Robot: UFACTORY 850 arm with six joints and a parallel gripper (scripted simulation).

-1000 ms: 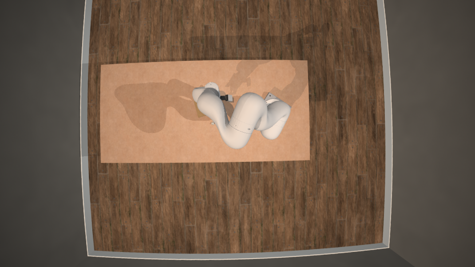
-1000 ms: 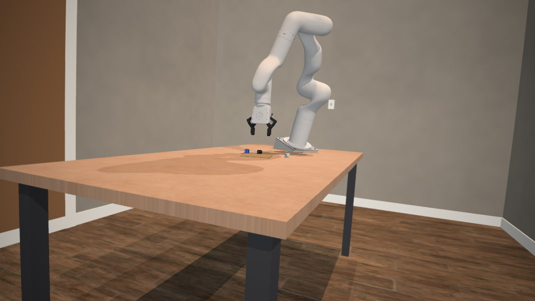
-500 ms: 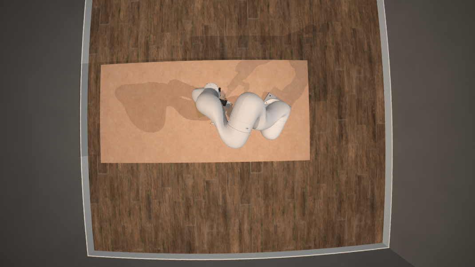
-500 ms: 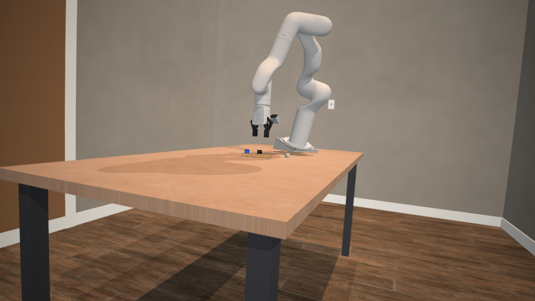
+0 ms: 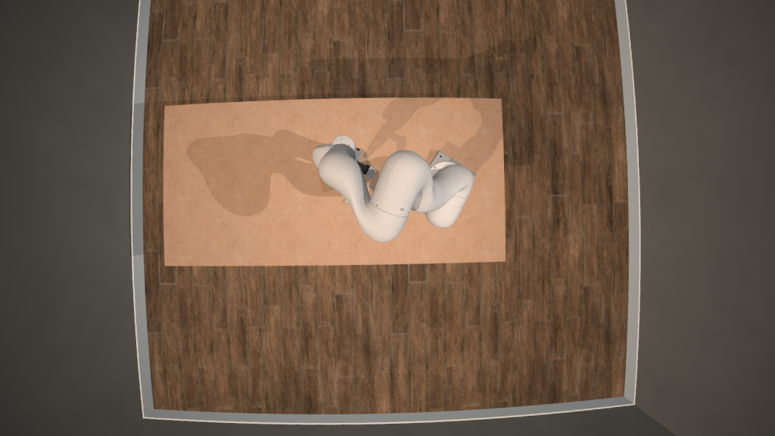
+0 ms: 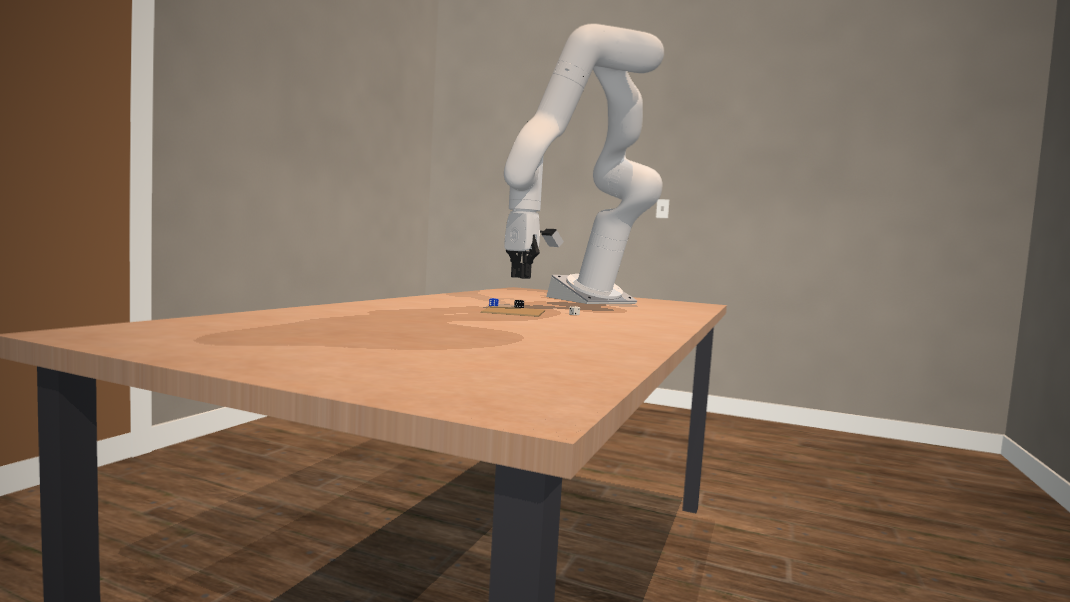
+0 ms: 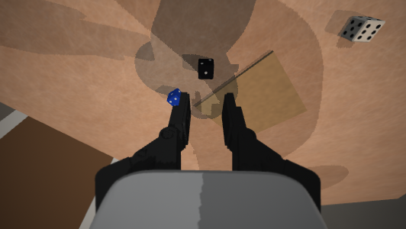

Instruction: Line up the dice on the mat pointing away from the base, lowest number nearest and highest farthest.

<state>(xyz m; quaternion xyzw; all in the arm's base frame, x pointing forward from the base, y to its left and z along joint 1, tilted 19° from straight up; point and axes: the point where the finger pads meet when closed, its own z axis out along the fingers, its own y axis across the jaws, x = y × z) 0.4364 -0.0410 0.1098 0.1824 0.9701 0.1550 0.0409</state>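
One gripper (image 6: 520, 276) (image 7: 206, 104) points downward above the table (image 5: 243, 232) (image 6: 389, 366) (image 7: 49, 72).

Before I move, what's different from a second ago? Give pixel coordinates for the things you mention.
The hand (image 6: 520, 275) (image 7: 206, 104) has turned clockwise seen from above, come down slightly, and its fingers have drawn closer together without gripping anything. The blue die (image 6: 493, 302) (image 7: 173, 98), black die (image 6: 519, 303) (image 7: 206, 69), white die (image 5: 346, 201) (image 6: 573, 310) (image 7: 367, 31) and mat (image 5: 327, 186) (image 6: 512, 312) (image 7: 269, 91) stayed put.
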